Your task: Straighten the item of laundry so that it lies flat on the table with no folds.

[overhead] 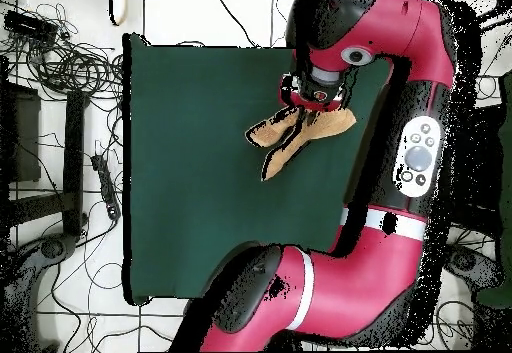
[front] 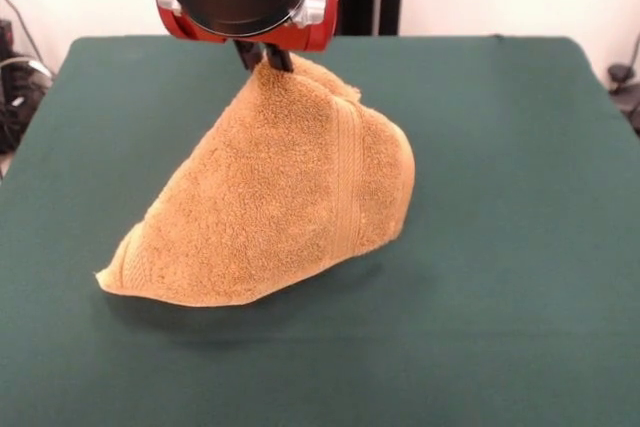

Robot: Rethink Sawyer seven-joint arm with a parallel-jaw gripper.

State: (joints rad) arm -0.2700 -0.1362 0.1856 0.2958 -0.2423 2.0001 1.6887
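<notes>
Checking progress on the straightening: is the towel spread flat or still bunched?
Bunched. The towel hangs tent-like from the gripper, jaws shut on its peak; its lower edge hangs just clear of the table.

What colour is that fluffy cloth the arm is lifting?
Golden-orange terry towel, with flat woven bands; clearest in the front view.

Towel (front: 270, 197): golden-orange terry, w/ flat woven bands in same colour running near one edge. Table (front: 520, 247): plain dark green cloth, no pattern. Arm (overhead: 400, 119): red w/ black sections, white band. Gripper (front: 265, 55): black fingers.
</notes>
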